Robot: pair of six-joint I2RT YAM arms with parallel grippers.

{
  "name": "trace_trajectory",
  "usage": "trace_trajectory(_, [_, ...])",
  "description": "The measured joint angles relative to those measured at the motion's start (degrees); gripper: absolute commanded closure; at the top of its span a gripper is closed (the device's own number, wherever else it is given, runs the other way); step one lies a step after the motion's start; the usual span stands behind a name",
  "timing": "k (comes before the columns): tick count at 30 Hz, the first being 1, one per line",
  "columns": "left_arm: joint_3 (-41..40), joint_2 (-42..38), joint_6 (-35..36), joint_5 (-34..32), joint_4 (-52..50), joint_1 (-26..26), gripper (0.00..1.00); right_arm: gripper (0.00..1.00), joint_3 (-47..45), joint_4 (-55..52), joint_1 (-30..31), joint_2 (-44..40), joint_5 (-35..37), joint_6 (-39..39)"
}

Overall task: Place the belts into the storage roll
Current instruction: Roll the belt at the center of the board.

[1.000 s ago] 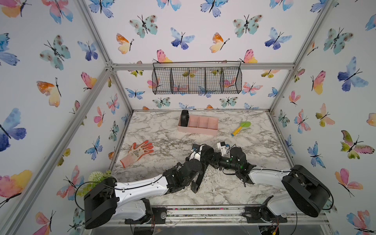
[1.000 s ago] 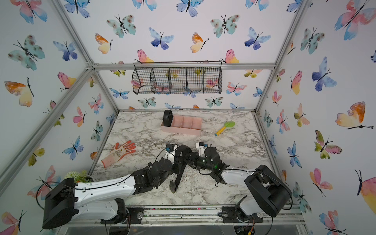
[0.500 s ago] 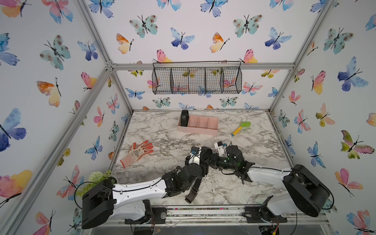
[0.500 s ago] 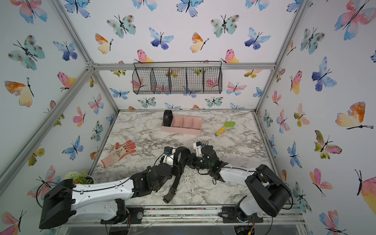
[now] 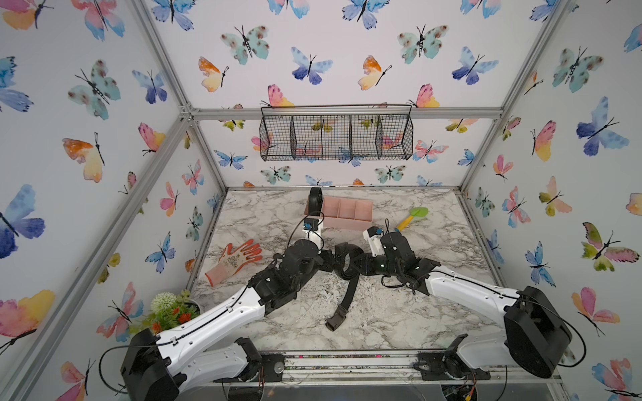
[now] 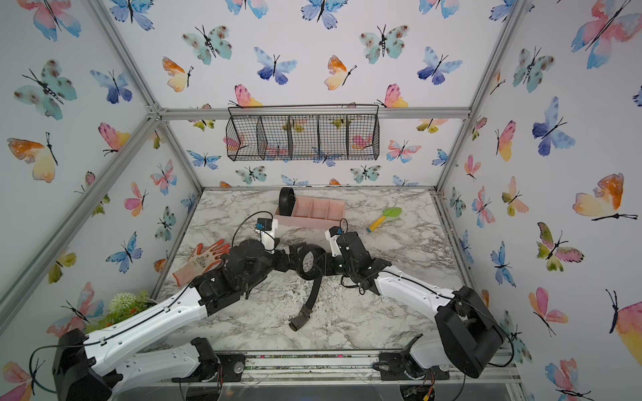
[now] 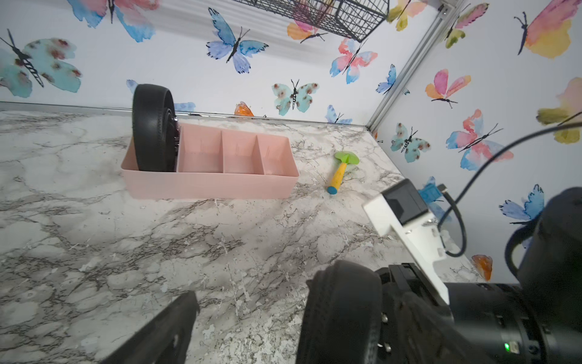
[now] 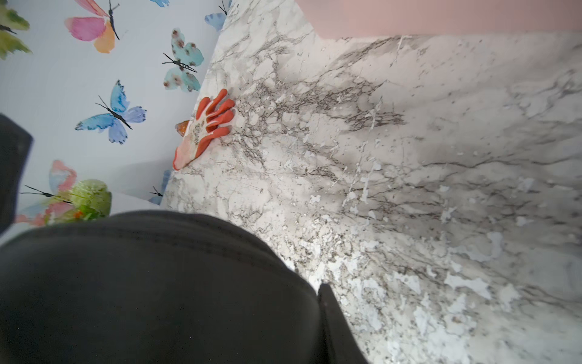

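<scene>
One belt stands rolled up in the end compartment of the pink storage roll at the back of the table. A second belt is a loose coil over the table's middle, and its tail trails down onto the marble. My right gripper is shut on this coil; the right wrist view shows one finger against the black strap. My left gripper is open just left of the coil. Both of its fingers show.
An orange glove lies at the table's left side. A green and yellow toy shovel lies right of the tray. A small plant sits at the front left. A black wire basket hangs on the back wall.
My left gripper has opened and let go of the belt coil. The right gripper keeps hold of it, and the tail now reaches the table farther forward.
</scene>
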Motion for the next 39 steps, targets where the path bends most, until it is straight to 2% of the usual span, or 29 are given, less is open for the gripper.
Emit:
trace_trajectory(2, [4.11, 1.97, 1.11, 5.14, -4.02, 1.99, 0.01, 0.97, 1.49, -2.84, 0.00, 0.00, 1.88, -3.61])
trace_trajectory(6, [13.31, 8.90, 3.72, 14.49, -10.82, 2.58, 0.00, 0.96, 4.48, -7.17, 0.00, 0.00, 5.09, -9.79])
trace_trajectory(10, [15.58, 13.40, 5.46, 21.81, -14.91, 2.58, 0.00, 0.97, 6.49, -9.77, 0.00, 0.00, 8.33, -14.82])
trace_trajectory(13, [15.58, 15.37, 6.23, 24.83, -17.62, 2.60, 0.00, 0.97, 7.10, -11.08, 0.00, 0.00, 10.10, -17.92])
trace_trajectory(19, [16.20, 17.11, 7.39, 27.36, -19.56, 3.37, 0.02, 0.97, 7.10, -12.07, 0.00, 0.00, 10.84, -21.35])
trace_trajectory(27, [16.31, 18.56, 7.50, 27.87, -18.67, 3.48, 0.06, 0.97, 6.29, -11.93, -0.11, -0.83, 10.73, -22.05])
trace_trajectory(32, [14.95, 18.67, 6.86, 28.17, -15.21, 4.02, 0.12, 0.97, 5.35, -11.67, -0.04, -2.45, 9.73, -22.08])
trace_trajectory(39, [14.08, 18.69, 6.21, 28.74, -11.41, 4.85, 0.15, 0.97, 4.17, -11.65, -0.04, -3.21, 8.98, -22.08])
